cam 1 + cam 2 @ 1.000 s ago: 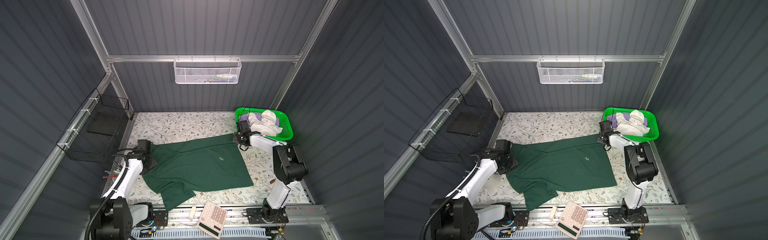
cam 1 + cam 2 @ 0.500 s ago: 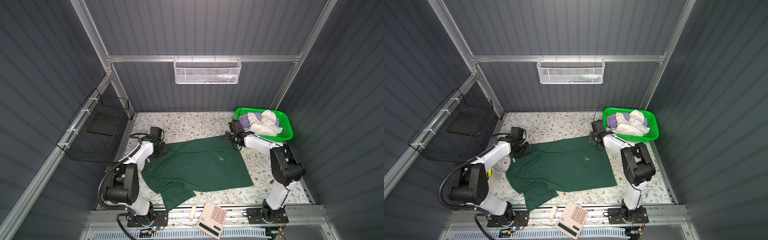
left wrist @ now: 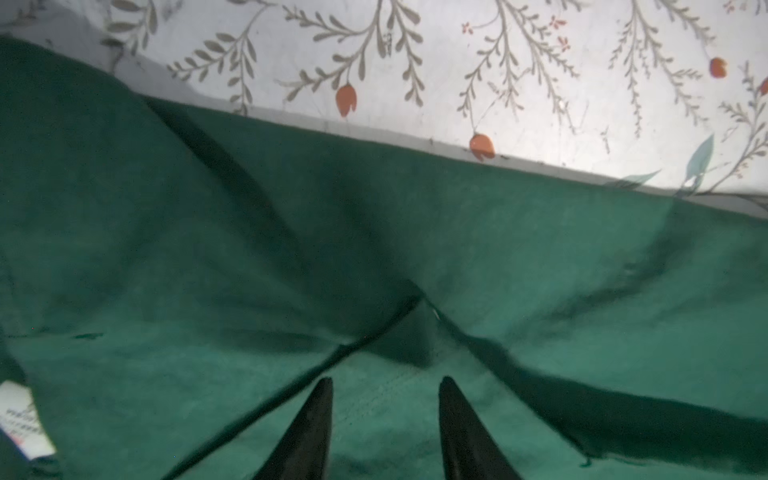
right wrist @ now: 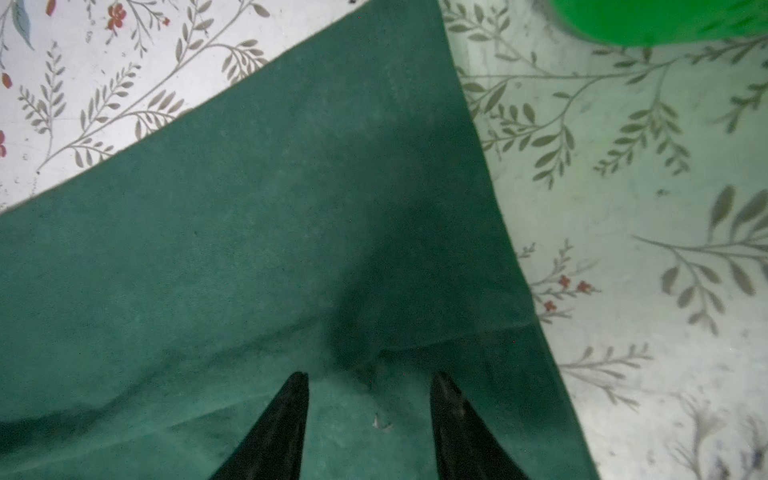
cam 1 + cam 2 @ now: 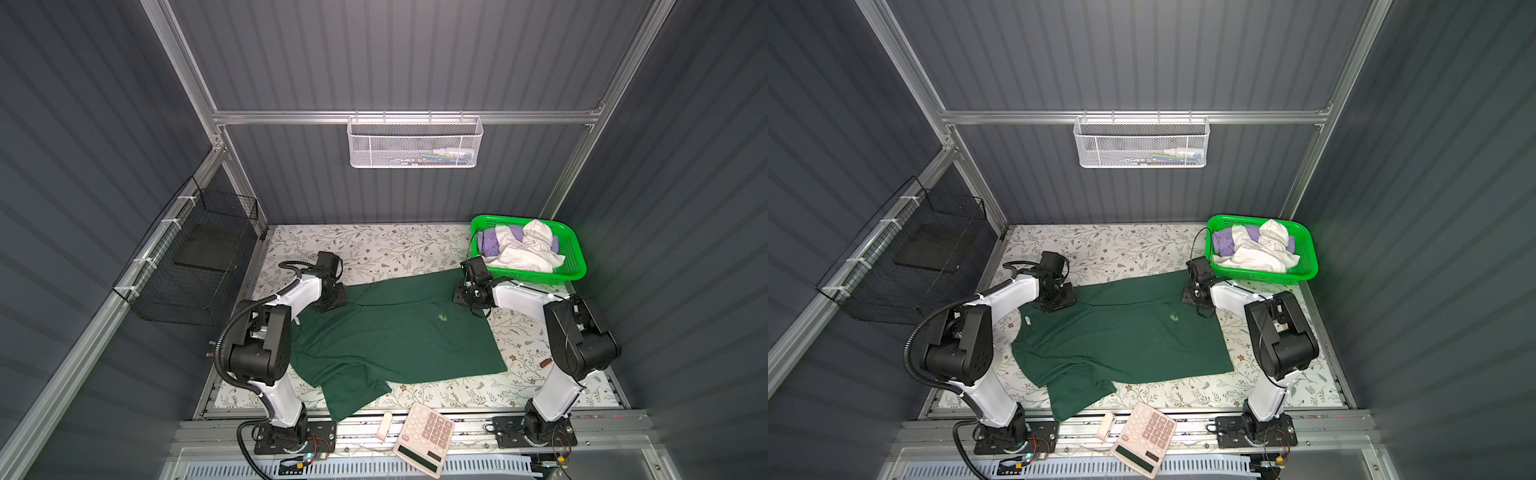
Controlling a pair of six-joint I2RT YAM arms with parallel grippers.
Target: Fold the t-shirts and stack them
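Observation:
The dark green t-shirt [image 5: 395, 336] lies spread on the floral table [image 5: 374, 249] in both top views, one sleeve [image 5: 353, 395] trailing toward the front edge. Its white neck label [image 5: 1027, 320] sits at the left, and a pale mark [image 5: 443, 317] shows near the right. My left gripper [image 5: 332, 297] hovers over the far left part of the shirt, open, with bare cloth between its fingers [image 3: 386, 380]. My right gripper [image 5: 467, 297] is open over the far right corner [image 4: 368, 376]. White [image 5: 528, 253] and lavender [image 5: 488, 243] t-shirts are bunched in the basket.
The bright green mesh basket [image 5: 575, 266] stands at the back right, just behind my right gripper. A calculator [image 5: 424, 436] and a small white object [image 5: 384, 424] lie on the front rail. A black wire basket [image 5: 195, 266] hangs on the left wall, a white one [image 5: 415, 143] on the back wall.
Both grippers have opened. My left arm swung from the shirt's left edge toward its far left part. My right gripper moved from beside the basket onto the shirt's far right corner.

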